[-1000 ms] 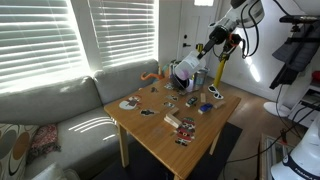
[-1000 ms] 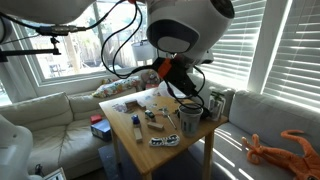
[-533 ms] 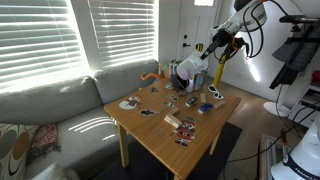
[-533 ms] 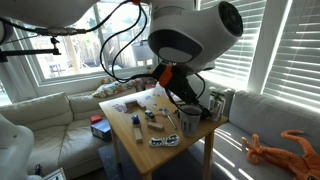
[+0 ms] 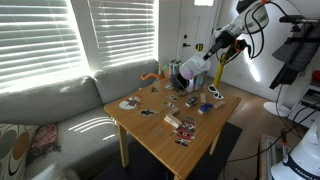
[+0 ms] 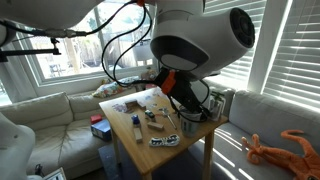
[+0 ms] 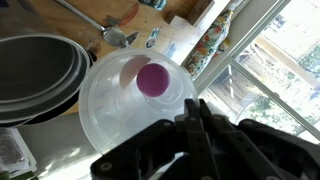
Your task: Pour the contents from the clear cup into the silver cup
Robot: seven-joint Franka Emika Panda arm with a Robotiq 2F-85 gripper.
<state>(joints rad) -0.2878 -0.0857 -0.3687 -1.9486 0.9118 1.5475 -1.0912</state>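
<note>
In the wrist view the clear cup (image 7: 135,100) fills the middle, seen from above, with a purple ball (image 7: 152,79) inside it. My gripper (image 7: 195,120) is shut, its two fingers pinched together on the cup's near rim. A grey metal vessel (image 7: 35,75), probably the silver cup, stands touching the clear cup on its left. In an exterior view the gripper (image 5: 206,58) holds the whitish clear cup (image 5: 186,70) at the table's far end. In an exterior view the arm hides the grip; a grey cup (image 6: 190,121) shows below it.
The wooden table (image 5: 150,130) carries several small scattered objects, including a spoon (image 7: 112,35). A grey sofa (image 5: 50,115) adjoins the table. Blinds cover the windows behind. An orange toy (image 6: 280,150) lies on the sofa.
The arm has shifted a little sideways over the table's far end, with the clear cup still in the gripper. Nothing on the table has moved.
</note>
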